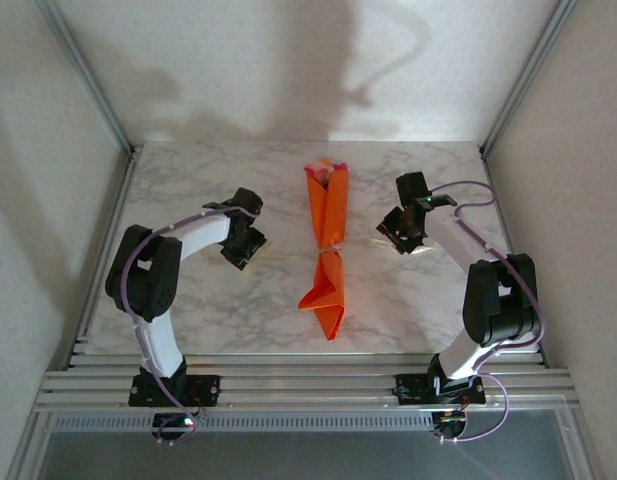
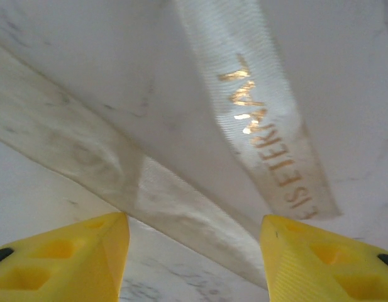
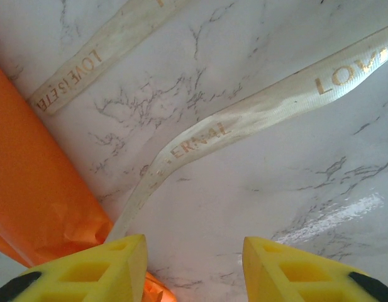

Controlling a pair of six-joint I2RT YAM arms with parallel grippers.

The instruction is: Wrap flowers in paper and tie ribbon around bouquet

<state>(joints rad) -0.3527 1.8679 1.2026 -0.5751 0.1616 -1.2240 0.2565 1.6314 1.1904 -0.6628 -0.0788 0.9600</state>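
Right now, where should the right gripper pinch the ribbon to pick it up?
Probably the free stretch of the ribbon just ahead of the open right gripper, away from the orange paper. It lies flat and thin on the marble table, so come straight down from above, one finger on each long edge.

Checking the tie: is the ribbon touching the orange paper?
Touching. The top view shows the ribbon cinched around the paper at its waist.
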